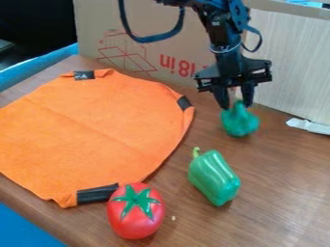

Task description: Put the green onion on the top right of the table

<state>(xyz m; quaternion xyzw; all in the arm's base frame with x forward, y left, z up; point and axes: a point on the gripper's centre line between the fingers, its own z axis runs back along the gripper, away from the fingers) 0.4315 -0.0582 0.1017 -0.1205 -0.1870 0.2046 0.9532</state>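
On the table (283, 183) before me lie a cloth (97, 135) at left, a tomato (133, 219) at bottom centre and a pepper (214, 177) to its upper right, with the onion (240, 120) under my gripper (235, 100) and cardboard (145, 55) behind.

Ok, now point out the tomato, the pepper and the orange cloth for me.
Tomato (136, 219): camera view, red skin just below its green leaves.
Pepper (214, 177): camera view, middle of its green body.
Orange cloth (97, 137): camera view, middle of its upper face.
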